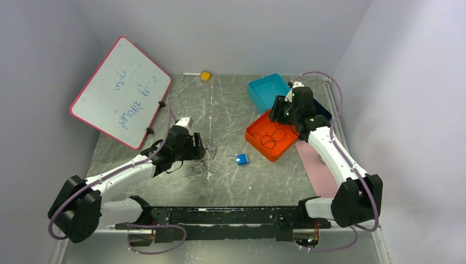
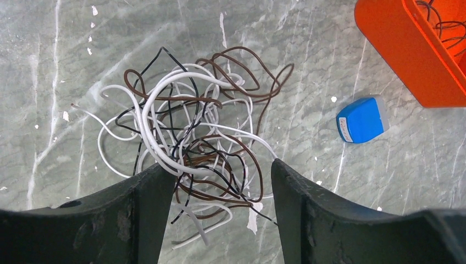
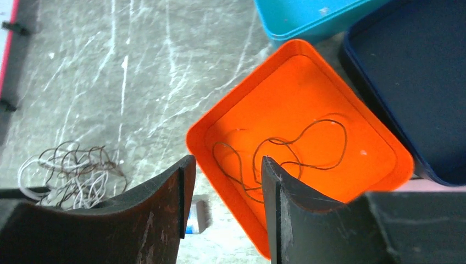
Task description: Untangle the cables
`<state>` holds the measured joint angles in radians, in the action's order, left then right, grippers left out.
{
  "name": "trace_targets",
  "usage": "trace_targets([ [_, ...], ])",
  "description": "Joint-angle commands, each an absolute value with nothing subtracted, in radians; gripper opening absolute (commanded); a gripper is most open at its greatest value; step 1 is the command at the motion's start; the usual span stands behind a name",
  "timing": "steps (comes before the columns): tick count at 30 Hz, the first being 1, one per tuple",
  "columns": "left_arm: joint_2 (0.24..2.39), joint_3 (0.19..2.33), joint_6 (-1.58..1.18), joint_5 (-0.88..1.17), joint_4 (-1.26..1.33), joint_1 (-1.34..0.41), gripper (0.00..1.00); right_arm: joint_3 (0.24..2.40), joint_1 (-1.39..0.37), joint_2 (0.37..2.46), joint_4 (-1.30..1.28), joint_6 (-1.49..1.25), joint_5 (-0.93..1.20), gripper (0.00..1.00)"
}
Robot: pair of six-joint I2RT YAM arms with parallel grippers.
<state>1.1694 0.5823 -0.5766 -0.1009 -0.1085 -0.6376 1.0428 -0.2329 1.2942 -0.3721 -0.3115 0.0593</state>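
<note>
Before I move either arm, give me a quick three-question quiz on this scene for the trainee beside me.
1. True or false: a brown cable lies inside the orange tray.
2. Where is the tangle of cables? A in the orange tray; B on the table below the left gripper; C lifted clear of the table.
3. Fill in: the small block lying between the tangle and the orange tray is coloured ___.
Key: 1 true; 2 B; 3 blue.
</note>
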Motion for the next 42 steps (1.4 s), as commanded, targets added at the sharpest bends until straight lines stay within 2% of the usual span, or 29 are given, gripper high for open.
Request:
trace_targets([
  [1,1.152,0.614,-0.582,-0.093,-0.128,-0.641,0.69,1.067,-0.241,1.324,-0.342,-0.276,0.235,0.51],
  [10,1.152,0.599,-0.574,-0.111,-0.13,-0.641,0.67,1.113,-0.559,1.484,-0.267,-0.284,0.246,0.51],
  [16,1.19,0.578,-0.564,-0.111,-0.108,-0.641,0.66,1.15,-0.674,1.635,-0.165,-0.312,0.248,0.51],
  [29,1.328,0.565,-0.537,-0.132,-0.072,-0.641,0.48,1.222,-0.704,1.852,-0.009,-0.212,0.297,0.55],
  [42,1.374,0.577,-0.523,-0.133,-0.063,-0.641,0.44,1.356,-0.701,2.029,-0.009,-0.132,0.316,0.56],
])
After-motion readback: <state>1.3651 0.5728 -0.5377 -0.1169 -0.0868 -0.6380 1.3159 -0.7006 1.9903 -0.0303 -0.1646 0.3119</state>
